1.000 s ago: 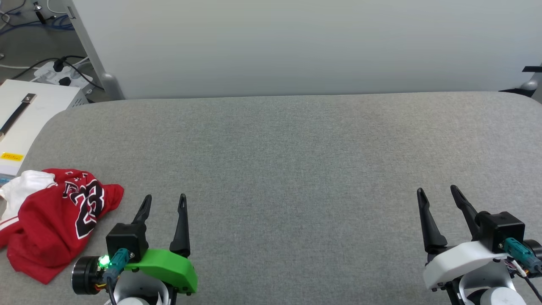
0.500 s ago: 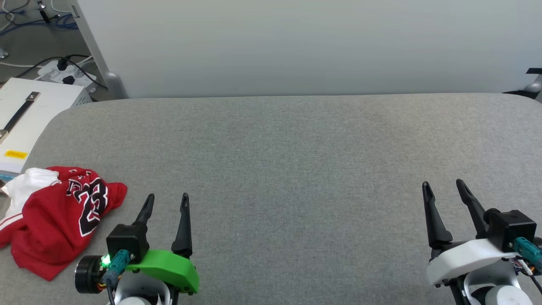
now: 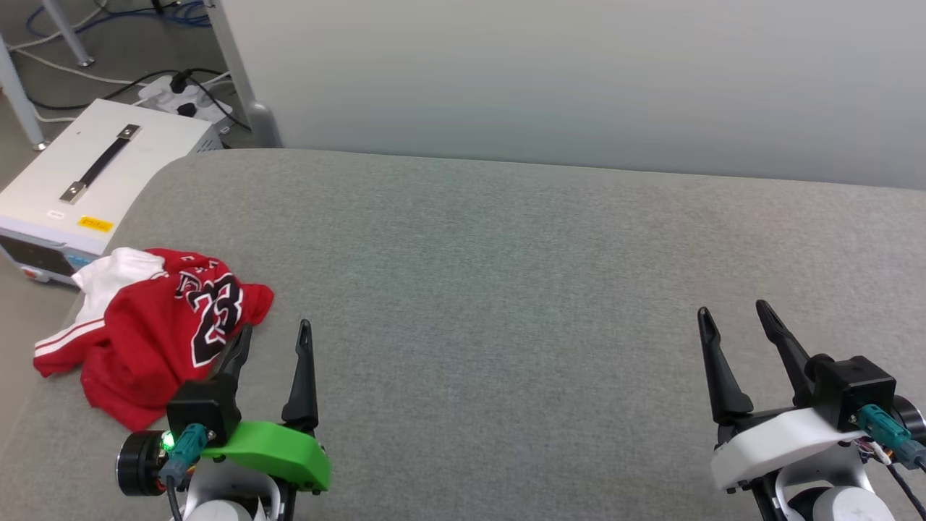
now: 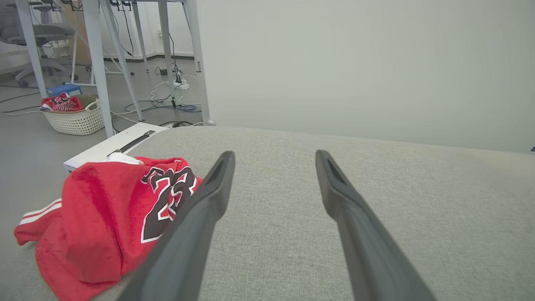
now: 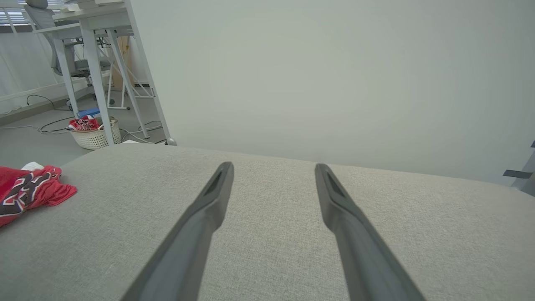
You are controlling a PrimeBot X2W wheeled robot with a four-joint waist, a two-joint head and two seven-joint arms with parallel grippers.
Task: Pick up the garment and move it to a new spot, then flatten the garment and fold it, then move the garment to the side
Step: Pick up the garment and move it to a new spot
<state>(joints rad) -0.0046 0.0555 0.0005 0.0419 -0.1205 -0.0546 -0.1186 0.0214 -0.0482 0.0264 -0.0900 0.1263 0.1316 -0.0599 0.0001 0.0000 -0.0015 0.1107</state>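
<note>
Since a second ago your head camera has swung left, and the left gripper (image 3: 275,327) has drawn in just beside the garment (image 3: 159,318). It lies crumpled near the left edge of the grey padded table (image 3: 506,289), next to a white box (image 3: 108,166) on the floor. Both sets of jaws stand apart and empty, with the right gripper (image 3: 731,309) well away from the shirt. By my reading you've completed nothing yet: picking up, moving, flattening, folding and setting aside all remain.

One garment (image 3: 145,325), two claws (image 3: 275,327) (image 3: 731,308), one basket (image 4: 75,122)

Right wrist view: garment (image 5: 26,189) cut by left edge.
</note>
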